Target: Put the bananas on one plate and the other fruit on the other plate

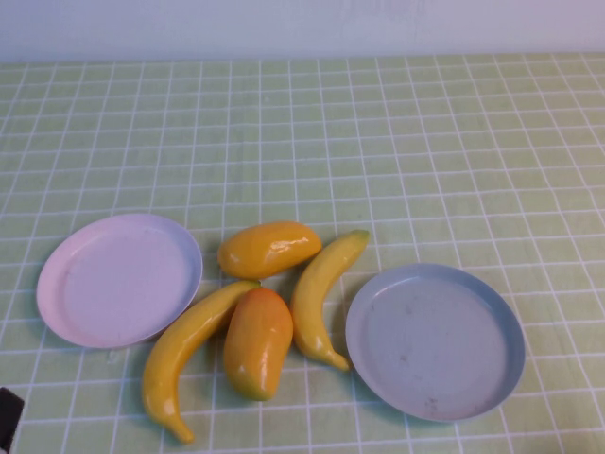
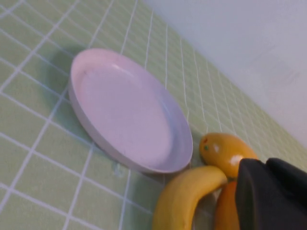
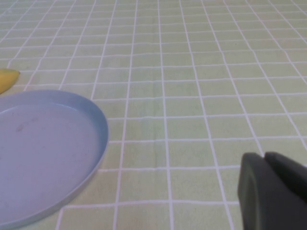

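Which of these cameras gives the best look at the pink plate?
The high view: the whole pink plate shows, empty, left of the fruit pile. The left wrist view shows it close and tilted, whole too, with the shut left gripper at the corner. The right wrist view misses it, showing only the blue plate, a banana tip and the shut right gripper.

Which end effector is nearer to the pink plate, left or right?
Left. The left end effector hovers shut beside the pink plate; the right end effector, shut, is by the blue plate.

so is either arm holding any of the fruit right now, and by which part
Nothing is held. The left gripper and right gripper are both shut and empty, away from the long yellow bananas and plump orange-yellow fruits.
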Robot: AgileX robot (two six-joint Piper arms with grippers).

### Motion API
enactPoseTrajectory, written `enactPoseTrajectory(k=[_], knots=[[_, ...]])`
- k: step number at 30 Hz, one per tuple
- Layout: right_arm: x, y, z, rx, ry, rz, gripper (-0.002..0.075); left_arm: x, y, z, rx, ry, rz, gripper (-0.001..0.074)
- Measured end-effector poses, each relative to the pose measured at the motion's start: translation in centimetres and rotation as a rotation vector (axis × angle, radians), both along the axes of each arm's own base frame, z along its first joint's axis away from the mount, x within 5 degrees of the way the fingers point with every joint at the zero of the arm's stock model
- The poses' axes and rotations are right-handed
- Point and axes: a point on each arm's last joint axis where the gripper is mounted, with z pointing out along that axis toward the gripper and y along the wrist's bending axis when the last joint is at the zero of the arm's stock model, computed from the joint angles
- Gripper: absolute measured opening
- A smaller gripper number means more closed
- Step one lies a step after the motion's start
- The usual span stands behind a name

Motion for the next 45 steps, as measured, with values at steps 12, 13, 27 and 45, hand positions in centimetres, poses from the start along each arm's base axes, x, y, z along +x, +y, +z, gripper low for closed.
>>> enactPoseTrajectory(k=[12,13,27,45], knots=[[0.0,0.0,0.0,0.000,0.000,0.000,-0.0015,4.2,-2.2,6.9,0.261,0.436,-0.395,-0.0001],[0.0,0.0,0.0,0.000,0.000,0.000,-0.0015,4.8,-2.3,7.2,0.283,0.465,-0.431,-0.0001],[0.0,0.0,0.0,0.000,0.000,0.000,-0.0015,13.2,-6.8,9.5,0.428,0.641,-0.700,-0.0001],[0.0,0.0,0.0,0.000,0.000,0.000,-0.0015,16.5,-19.0,8.0,0.783,0.753,-0.940,0.0094]])
